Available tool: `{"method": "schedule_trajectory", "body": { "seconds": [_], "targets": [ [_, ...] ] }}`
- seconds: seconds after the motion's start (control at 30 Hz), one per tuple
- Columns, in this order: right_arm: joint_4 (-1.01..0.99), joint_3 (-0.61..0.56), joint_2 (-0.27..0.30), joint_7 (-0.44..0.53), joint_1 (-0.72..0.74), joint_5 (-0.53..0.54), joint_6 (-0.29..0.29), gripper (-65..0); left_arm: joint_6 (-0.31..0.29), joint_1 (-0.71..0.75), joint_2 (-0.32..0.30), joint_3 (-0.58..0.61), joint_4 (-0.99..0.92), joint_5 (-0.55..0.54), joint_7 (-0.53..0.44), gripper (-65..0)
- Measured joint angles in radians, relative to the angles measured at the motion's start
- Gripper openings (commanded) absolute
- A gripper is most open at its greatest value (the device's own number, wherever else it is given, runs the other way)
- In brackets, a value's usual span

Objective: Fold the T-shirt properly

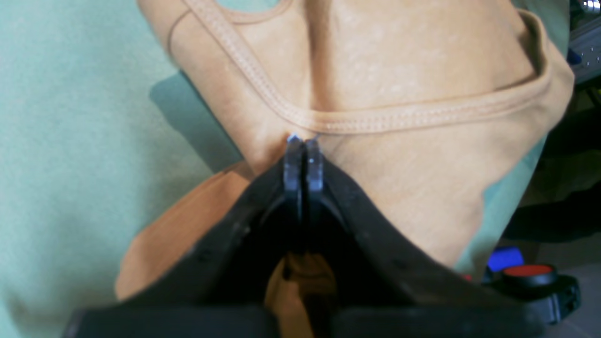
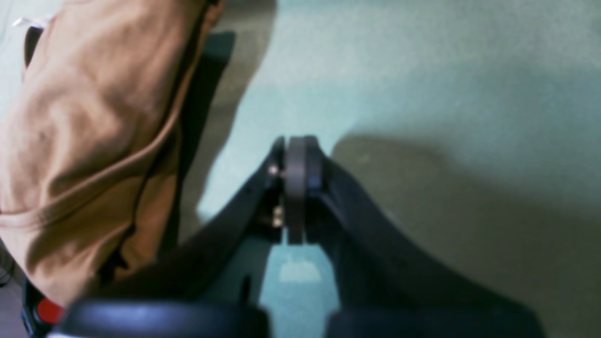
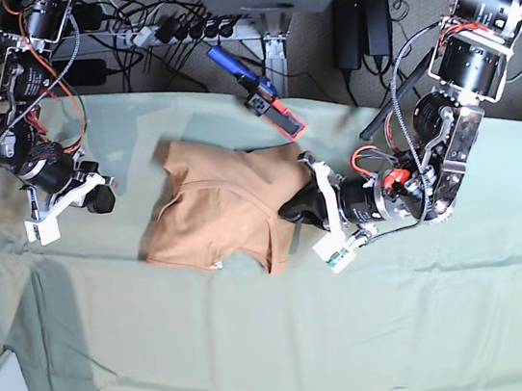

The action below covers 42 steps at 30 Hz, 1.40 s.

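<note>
Here the left gripper (image 1: 304,141) has its two dark fingertips pressed together on the T-shirt (image 1: 385,80), pinching tan cloth right at the stitched hem band that runs across the middle of the left wrist view. More of the fabric shows beneath the gripper body at the bottom of that frame. In the base view this gripper (image 3: 304,207) sits at the right edge of the T-shirt (image 3: 211,217), which lies crumpled in the upper middle of the frame on the green tablecloth (image 3: 282,348), its small white tag (image 3: 217,266) at the lower edge.

The right gripper (image 2: 297,145) has its tips closed against each other with nothing between them, hovering over bare green cloth; the T-shirt (image 2: 89,122) fills the left side of that view, apart from it. In the base view the right gripper (image 3: 98,197) is at the left, well apart from the shirt.
</note>
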Motion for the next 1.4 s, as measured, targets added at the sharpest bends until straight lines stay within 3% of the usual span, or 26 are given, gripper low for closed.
{"method": "schedule_trajectory", "body": {
  "seconds": [0.23,0.4,0.53,0.73,0.87,1.03,1.13,1.23,1.4],
  "targets": [
    [0.000,0.005,0.000,0.008,0.000,0.001,0.000,-65.0,0.000,0.004,0.000,-0.106,0.248,-0.166,0.201,-65.0],
    [0.001,0.008,0.001,0.011,0.000,0.000,0.000,-65.0,0.000,0.008,-0.022,-0.126,0.324,-0.172,0.250,-65.0],
    [0.032,0.042,0.002,0.003,-0.004,0.001,0.001,-65.0,0.000,0.089,-0.092,-0.165,0.377,-0.204,0.273,-65.0],
    [0.158,0.134,0.010,-0.006,-0.108,0.040,0.008,-65.0,0.000,0.327,-0.172,-0.423,0.582,-0.249,0.282,-65.0],
    [0.243,0.142,0.007,-0.019,-0.229,0.043,0.014,-65.0,0.000,0.502,-0.180,-0.615,0.650,-0.305,0.337,-65.0],
    [0.295,0.142,0.011,-0.029,-0.416,0.074,0.018,-65.0,-0.001,0.706,-0.177,-0.796,0.644,-0.311,0.335,-65.0],
    [0.296,0.142,0.001,-0.038,-0.528,0.074,0.019,-65.0,-0.001,0.827,-0.178,-0.845,0.593,-0.296,0.329,-65.0],
    [0.294,0.134,-0.009,-0.036,-0.625,0.072,0.019,-65.0,-0.003,0.903,-0.177,-0.829,0.460,-0.250,0.303,-65.0],
    [0.180,0.074,-0.016,-0.021,-0.692,0.000,0.019,-65.0,0.002,0.873,-0.178,-0.712,0.141,-0.016,0.161,-65.0]
  ]
}}
